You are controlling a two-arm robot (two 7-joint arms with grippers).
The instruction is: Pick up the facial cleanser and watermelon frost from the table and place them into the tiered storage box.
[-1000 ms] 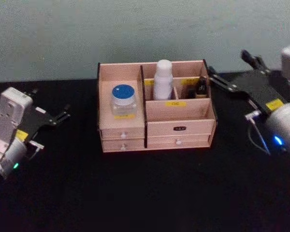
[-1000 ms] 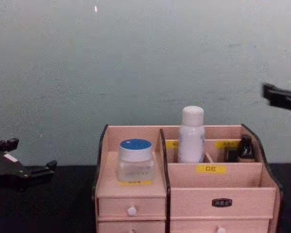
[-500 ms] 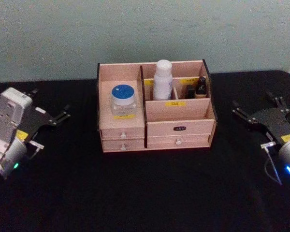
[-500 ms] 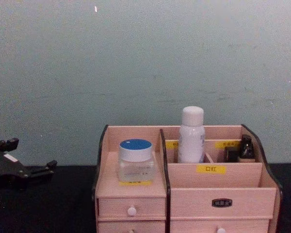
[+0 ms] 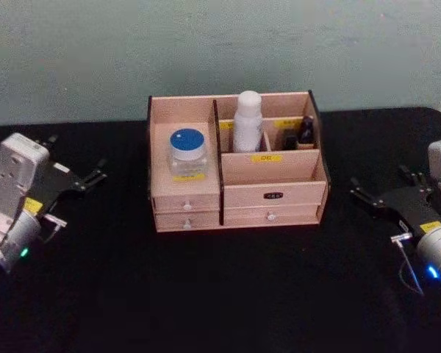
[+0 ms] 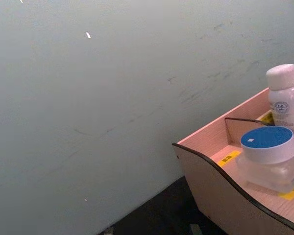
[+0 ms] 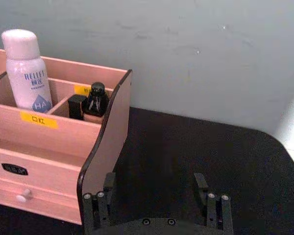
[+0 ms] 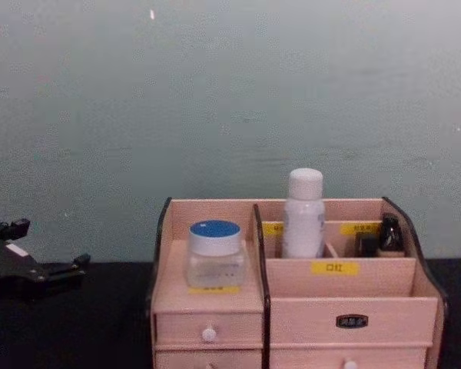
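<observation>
The tiered storage box [image 5: 239,195] stood at the table's [image 5: 220,294] back centre, against a pale green wall [image 5: 220,44], w/ both task items already inside. A white bottle [image 5: 248,121], apparently the facial cleanser, stood upright in the rear middle compartment. A small dark bottle [image 5: 306,131], possibly the watermelon frost, sat in the rear right compartment beside a dark cap-like item [image 7: 76,105]; its label couldn't be read. A clear jar w/ blue lid [image 5: 187,152] rested on the left shelf above the drawers. The left gripper [image 5: 88,179] sat well left of the box, fingers spread wide, holding nothing. The right gripper [image 5: 386,193] sat well right of it, a little above the table, claw likewise wide & empty, pointed toward the box's side panel.
</observation>
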